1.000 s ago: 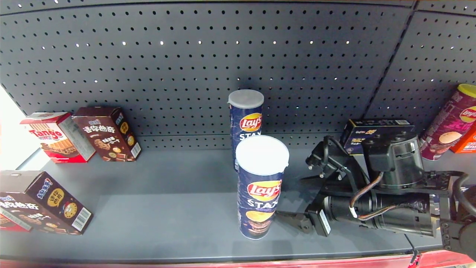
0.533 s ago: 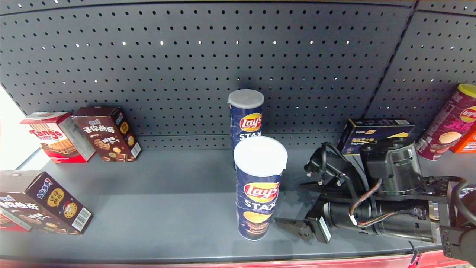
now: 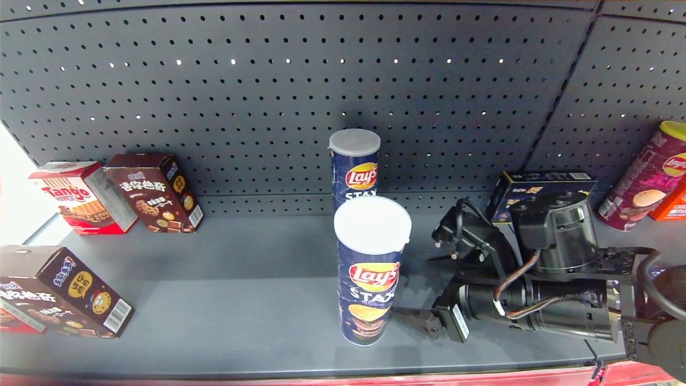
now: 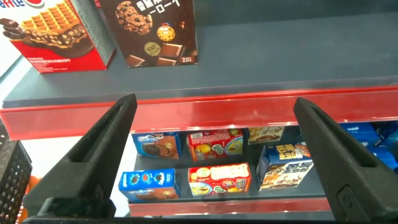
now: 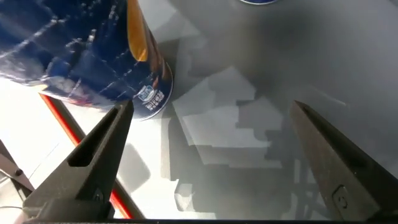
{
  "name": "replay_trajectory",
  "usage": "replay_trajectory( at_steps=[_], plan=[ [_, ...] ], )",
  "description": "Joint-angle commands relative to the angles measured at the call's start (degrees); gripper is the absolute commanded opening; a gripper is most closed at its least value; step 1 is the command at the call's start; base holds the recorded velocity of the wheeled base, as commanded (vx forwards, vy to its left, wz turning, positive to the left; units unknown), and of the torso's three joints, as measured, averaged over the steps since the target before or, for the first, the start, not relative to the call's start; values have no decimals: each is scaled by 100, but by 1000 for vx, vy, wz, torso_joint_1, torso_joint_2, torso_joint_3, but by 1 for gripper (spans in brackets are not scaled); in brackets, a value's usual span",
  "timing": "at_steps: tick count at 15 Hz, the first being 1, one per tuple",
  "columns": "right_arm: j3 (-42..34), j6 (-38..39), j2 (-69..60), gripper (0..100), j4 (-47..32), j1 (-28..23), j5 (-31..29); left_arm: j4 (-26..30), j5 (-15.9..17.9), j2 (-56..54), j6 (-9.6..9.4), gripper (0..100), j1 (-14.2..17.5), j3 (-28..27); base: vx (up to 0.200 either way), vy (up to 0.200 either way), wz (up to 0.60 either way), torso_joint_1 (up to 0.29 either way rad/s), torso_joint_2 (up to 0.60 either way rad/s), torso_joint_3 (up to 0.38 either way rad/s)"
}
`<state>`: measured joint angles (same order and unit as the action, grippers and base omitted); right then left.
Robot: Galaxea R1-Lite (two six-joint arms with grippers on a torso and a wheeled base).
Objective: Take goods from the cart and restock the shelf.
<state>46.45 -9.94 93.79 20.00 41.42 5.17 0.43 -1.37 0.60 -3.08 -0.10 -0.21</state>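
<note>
The right gripper (image 3: 415, 287) lies low over the grey shelf (image 3: 241, 300) with its fingers spread wide and nothing between them. Just ahead of its fingertips stands the front chip can (image 3: 370, 279), upright, dark blue with a white lid and a red-and-yellow logo over a picture of chips. In the right wrist view the can's base (image 5: 146, 93) sits close by one fingertip of that gripper (image 5: 211, 109); I cannot tell whether they touch. Farther beyond the gripper, against the pegboard back, a second chip can (image 3: 353, 166) of the same design stands directly behind the first.

Behind the right arm lies a dark box (image 3: 541, 185) with yellow print, and past it a purple can (image 3: 643, 182) leans beside an orange box (image 3: 670, 206).

The left gripper (image 4: 214, 102) hangs below the shelf's red front edge (image 4: 249, 109), its fingers also wide apart and holding nothing. Above it on the shelf stand a red wafer box (image 4: 56, 31) and a brown cookie box (image 4: 155, 31); beneath it are rows of small boxes (image 4: 211, 162), blue and red.
</note>
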Motion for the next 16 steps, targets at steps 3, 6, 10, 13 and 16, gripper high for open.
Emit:
replay_trajectory(
  at_steps=[3,6,10,13,16],
  plan=[
    [14,0,69,100,3,-3,2,1,-4,11,10,100,1,3,0,0,0,0,0,0],
    [-22,9,16,100,3,-29,2,1,-4,11,45,100,1,3,0,0,0,0,0,0],
    [84,0,104,100,3,-3,2,1,-4,11,45,100,1,3,0,0,0,0,0,0],
    [128,0,192,100,3,-3,2,1,-4,11,80,100,1,3,0,0,0,0,0,0],
    [145,0,209,100,3,-3,10,1,-4,11,80,100,-8,3,0,0,0,0,0,0]
  ],
)
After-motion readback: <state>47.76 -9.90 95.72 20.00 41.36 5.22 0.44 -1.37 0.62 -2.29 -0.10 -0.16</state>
